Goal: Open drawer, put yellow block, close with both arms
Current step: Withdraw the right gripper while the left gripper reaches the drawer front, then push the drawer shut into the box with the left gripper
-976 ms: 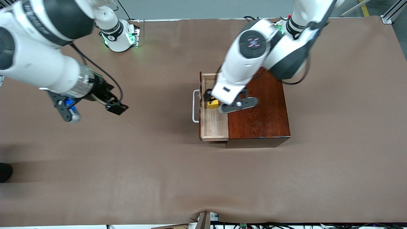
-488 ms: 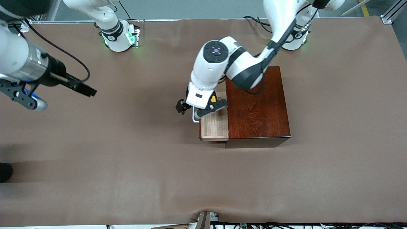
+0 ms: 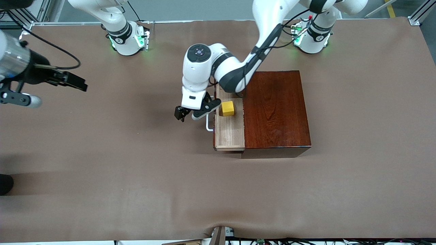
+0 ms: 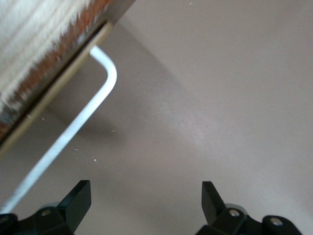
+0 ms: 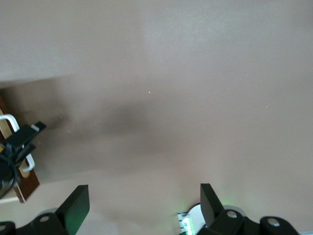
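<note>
The drawer [image 3: 229,131] is pulled out of the dark mahogany box [image 3: 276,112]. The yellow block [image 3: 227,108] lies in the drawer on its light wood floor. My left gripper [image 3: 182,114] is open and empty, over the table just in front of the white handle [image 3: 208,126]. In the left wrist view the gripper [image 4: 146,200] is open over bare table, with the handle [image 4: 100,95] and the drawer front [image 4: 63,51] beside it. My right gripper [image 3: 73,81] is open and empty, high over the right arm's end of the table, and shows open in the right wrist view [image 5: 142,205].
Brown paper covers the table [image 3: 136,170]. The two green-lit arm bases [image 3: 127,39] [image 3: 311,37] stand along the table edge farthest from the front camera. The right wrist view shows the handle [image 5: 10,120] and the left gripper [image 5: 19,142] at its edge.
My left gripper has come out of the drawer, leaving the yellow block in it, and moved to in front of the handle. The right arm has drawn back toward its end of the table.
</note>
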`<state>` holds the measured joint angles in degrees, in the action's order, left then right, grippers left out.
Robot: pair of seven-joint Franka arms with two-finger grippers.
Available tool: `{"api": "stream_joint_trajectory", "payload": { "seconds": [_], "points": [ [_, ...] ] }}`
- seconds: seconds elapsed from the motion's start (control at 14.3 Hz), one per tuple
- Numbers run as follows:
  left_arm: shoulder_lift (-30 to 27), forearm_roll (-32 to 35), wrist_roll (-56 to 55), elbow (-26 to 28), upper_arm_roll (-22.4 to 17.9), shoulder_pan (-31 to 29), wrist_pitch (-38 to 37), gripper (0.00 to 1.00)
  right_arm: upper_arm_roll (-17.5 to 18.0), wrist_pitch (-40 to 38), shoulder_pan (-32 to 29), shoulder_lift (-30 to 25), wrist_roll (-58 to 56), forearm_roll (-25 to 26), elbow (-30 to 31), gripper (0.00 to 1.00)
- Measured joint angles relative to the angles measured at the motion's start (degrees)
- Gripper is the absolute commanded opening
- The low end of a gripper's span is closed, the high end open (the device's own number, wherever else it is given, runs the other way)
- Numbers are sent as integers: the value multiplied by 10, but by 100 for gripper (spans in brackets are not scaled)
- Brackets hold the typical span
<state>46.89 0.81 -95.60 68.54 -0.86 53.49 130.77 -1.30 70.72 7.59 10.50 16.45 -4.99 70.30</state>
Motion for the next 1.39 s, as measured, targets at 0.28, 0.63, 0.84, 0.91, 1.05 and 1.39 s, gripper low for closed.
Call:
{"api": "stream_joint_trajectory", "payload": {
  "seconds": [0.28, 0.63, 0.84, 0.91, 1.05, 1.39],
  "points": [
    [16, 0, -61, -11, -60, 33, -32, 100, 1, 86, -10, -68, -75, 8, 106, 100],
    [18, 0, -71, -21, -69, 41, -65, 100, 1, 110, -19, -123, -141, 42, 175, 100],
    [18, 0, -73, -37, -77, 35, -130, 100, 0, 115, -62, -123, -160, 43, 174, 100],
    [18, 0, -73, -38, -80, 31, -157, 100, 0, 116, -79, -123, -177, 43, 173, 100],
    [18, 0, -73, -38, -84, 20, -203, 100, 0, 117, -96, -123, -196, 43, 172, 100],
    [18, 1, -73, -33, -84, -9, -286, 100, 11, 112, -94, -123, -197, 43, 163, 100]
  ]
}}
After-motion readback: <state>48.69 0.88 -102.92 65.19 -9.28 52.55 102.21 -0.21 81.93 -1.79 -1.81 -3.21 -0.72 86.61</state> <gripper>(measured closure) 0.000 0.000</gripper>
